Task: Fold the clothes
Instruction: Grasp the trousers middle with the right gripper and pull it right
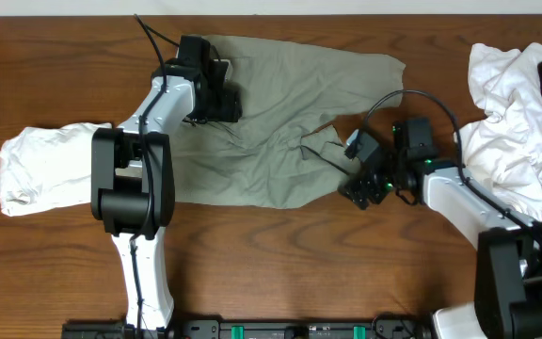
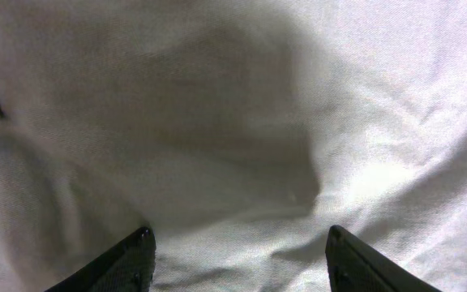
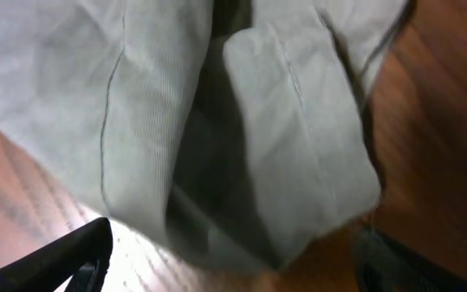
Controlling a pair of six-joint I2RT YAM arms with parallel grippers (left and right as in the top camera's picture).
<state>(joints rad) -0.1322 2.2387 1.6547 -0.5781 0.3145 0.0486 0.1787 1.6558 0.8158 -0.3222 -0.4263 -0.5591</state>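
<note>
- Dark wooden table [image 1: 280, 264] carries everything we see, and the khaki shorts [image 1: 280, 113] lie across its middle, opened out and wrinkled
- Our left gripper [image 1: 216, 102] hangs over the upper left part of the shorts; its fingers stand apart with only cloth beneath them, nothing pinched
- Our right gripper [image 1: 363, 188] sits at the lower right edge of the shorts, by a leg end [image 3: 298, 138]; its fingers are spread wide on either side of it, and we see no grip on the cloth
- A white garment [image 1: 45, 169] lies at the left as a rough, compact bundle; we judge it may be done, though we cannot tell how neatly
- A pile [image 1: 511, 104] of white and black clothes lies crumpled at the far right, apart from both grippers
- We judge the shorts hardly begun: no clean fold shows, so they and the pile are left to do
</note>
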